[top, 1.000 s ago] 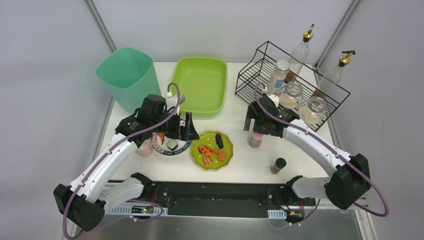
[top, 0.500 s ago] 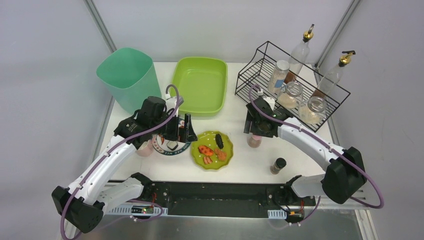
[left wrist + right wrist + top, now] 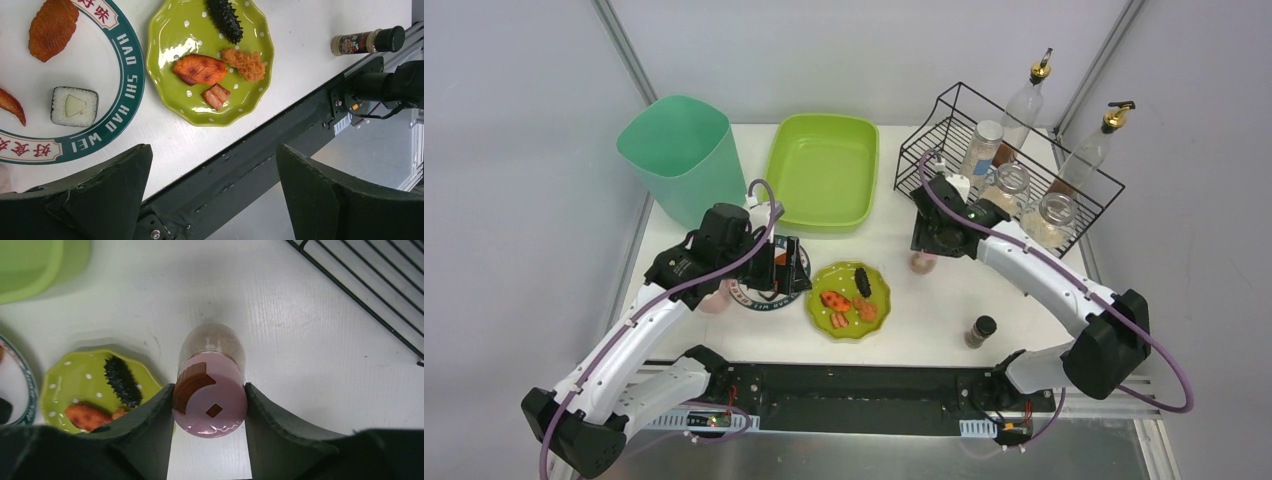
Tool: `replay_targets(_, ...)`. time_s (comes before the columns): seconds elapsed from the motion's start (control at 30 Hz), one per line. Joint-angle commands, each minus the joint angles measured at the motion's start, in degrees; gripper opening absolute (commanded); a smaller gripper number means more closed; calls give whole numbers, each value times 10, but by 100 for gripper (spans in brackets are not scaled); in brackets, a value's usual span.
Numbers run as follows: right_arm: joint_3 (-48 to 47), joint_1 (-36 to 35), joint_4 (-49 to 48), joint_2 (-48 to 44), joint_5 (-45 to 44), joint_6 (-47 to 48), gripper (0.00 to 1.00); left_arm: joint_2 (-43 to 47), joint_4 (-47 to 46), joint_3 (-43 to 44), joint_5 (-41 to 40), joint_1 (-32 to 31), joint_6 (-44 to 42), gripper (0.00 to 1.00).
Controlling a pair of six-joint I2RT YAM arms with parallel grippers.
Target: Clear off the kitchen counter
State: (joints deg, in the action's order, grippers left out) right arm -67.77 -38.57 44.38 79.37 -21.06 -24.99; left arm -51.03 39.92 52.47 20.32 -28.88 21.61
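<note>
On the white kitchen counter (image 3: pixel 1014 290) my right gripper (image 3: pixel 931 243) (image 3: pixel 209 390) is shut on a pink-lidded spice jar (image 3: pixel 921 263) (image 3: pixel 210 407); both fingers press the lid's sides. I cannot tell whether the jar has left the counter. My left gripper (image 3: pixel 786 265) (image 3: pixel 212 147) hangs open over the near rim of a round white plate (image 3: pixel 754 298) (image 3: pixel 127 75) that carries a sushi roll (image 3: pixel 74 106). Nothing sits between its fingers. A green dotted plate (image 3: pixel 879 285) (image 3: pixel 170 40) with food pieces lies between the arms.
A black-capped spice bottle (image 3: pixel 979 330) (image 3: pixel 367 42) stands near the front rail. A pink cup (image 3: pixel 714 298) is left of the round plate. At the back are a teal bin (image 3: pixel 679 150), a lime-green tub (image 3: pixel 824 170) and a black wire rack (image 3: pixel 924 150) holding bottles and jars.
My right gripper has narrowed onto the pink-lidded jar and drifted back and left with it. The left gripper has shifted slightly left over the round plate, still open.
</note>
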Motion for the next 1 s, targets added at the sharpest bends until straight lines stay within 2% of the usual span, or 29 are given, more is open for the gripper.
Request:
replay_targets(0.0,-88,-4,25,2,-29,18,35,15,9,-9,-19,-3,-11,100)
replay_targets(0.23,-257,13,57,72,-59,70,34,15,17,-10,-38,-3,-13,100)
replay_targets(0.43,-420,81,80,152,-10,87,33,5,19,-10,-43,-3,-15,100)
replay_targets(0.6,-526,114,104,229,-9,97,33,6,19,-10,-49,-2,-16,100)
replay_targets(0.77,-591,135,110,284,-13,105,34,4,21,-8,-51,-3,-17,100)
replay_targets(0.97,-611,160,104,320,-15,109,34,1,22,-6,-53,-2,-19,100)
